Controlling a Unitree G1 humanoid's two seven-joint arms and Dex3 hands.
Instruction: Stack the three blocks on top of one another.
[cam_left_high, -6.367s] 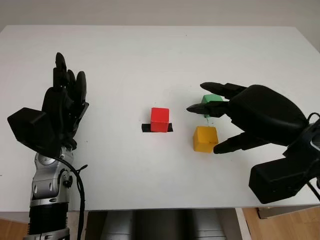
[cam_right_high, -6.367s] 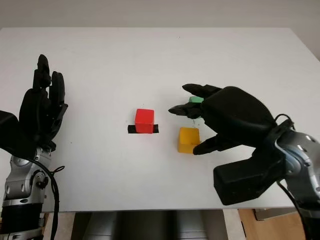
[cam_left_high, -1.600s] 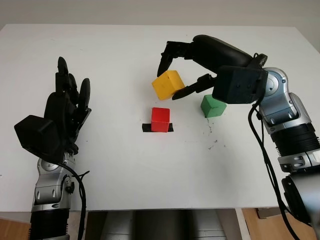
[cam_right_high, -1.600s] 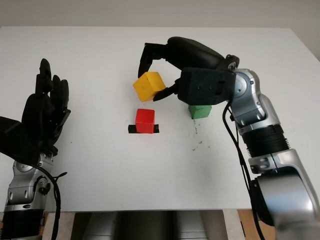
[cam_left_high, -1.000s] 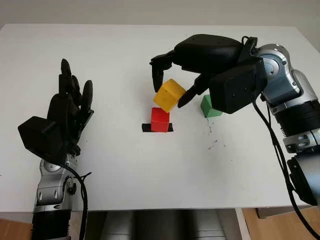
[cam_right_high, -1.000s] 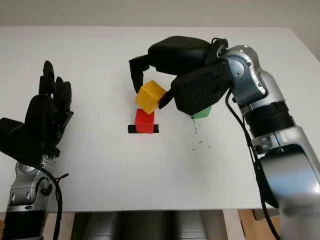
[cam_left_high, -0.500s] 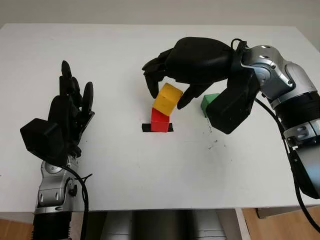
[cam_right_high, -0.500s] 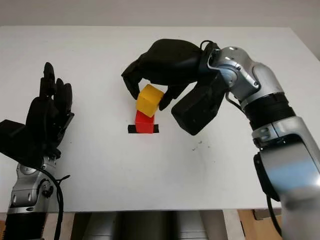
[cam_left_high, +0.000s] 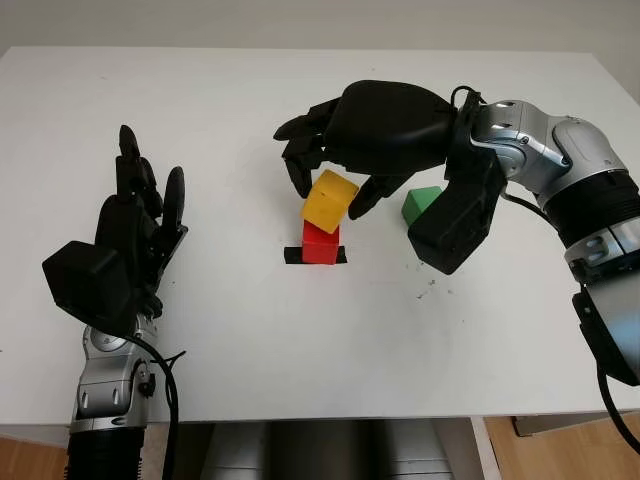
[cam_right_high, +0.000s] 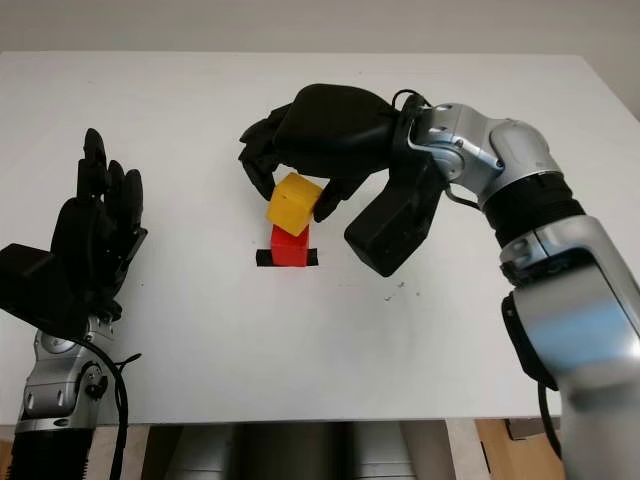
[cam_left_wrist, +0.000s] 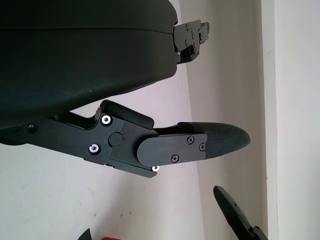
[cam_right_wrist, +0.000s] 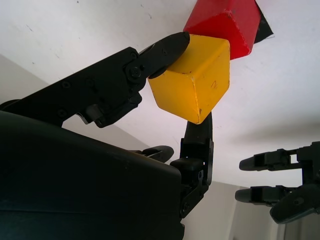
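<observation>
A red block (cam_left_high: 321, 243) sits on a strip of black tape (cam_left_high: 313, 255) at the table's middle. Tilted on its top is the yellow block (cam_left_high: 330, 200), with my right hand (cam_left_high: 325, 190) shut on it from above; in the right wrist view the yellow block (cam_right_wrist: 192, 78) touches the red block (cam_right_wrist: 225, 22) while fingers (cam_right_wrist: 150, 55) press its sides. A green block (cam_left_high: 421, 203) lies just right of them, partly hidden by the right forearm. My left hand (cam_left_high: 125, 240) is open above the table's left side.
The white table (cam_left_high: 300, 340) stretches wide in front of the stack. Its front edge runs along the bottom of the eye views. Small dark specks (cam_left_high: 430, 288) mark the surface right of the tape.
My right hand has brought the yellow block up and leftward onto the red block, and the forearm has dropped lower in front of the green block. The left hand has stayed in place.
</observation>
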